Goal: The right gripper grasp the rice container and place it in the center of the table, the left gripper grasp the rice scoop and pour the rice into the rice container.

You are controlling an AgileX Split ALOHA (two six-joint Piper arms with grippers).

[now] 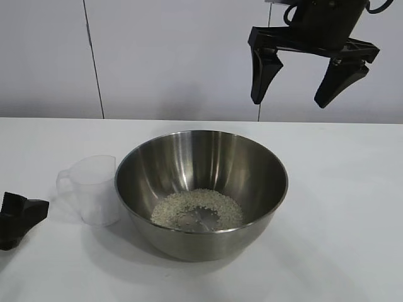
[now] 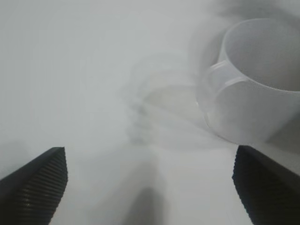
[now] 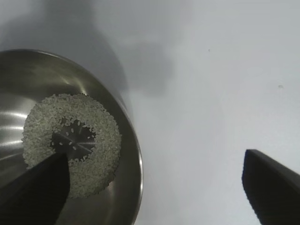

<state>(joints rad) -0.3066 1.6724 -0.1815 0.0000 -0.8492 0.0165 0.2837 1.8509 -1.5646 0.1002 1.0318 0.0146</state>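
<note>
The rice container (image 1: pixel 201 157), a big steel bowl, stands mid-table (image 1: pixel 340 220) with the rice (image 1: pixel 196 207) lying as a ring on its bottom. Just left of it the rice scoop (image 1: pixel 94 189) stands upright, handle toward my left gripper (image 1: pixel 19 217). That gripper sits low at the table's left edge, a short way from the scoop. The left wrist view shows the left gripper (image 2: pixel 150 187) open and holding nothing, the scoop (image 2: pixel 253 103) beyond one finger. My right gripper (image 1: pixel 289 102) hangs open high above the bowl's right side. Below the right gripper (image 3: pixel 154 183) lie the bowl's rim (image 3: pixel 136 154) and rice (image 3: pixel 98 159).
A white panelled wall (image 1: pixel 176 56) rises behind the table's far edge.
</note>
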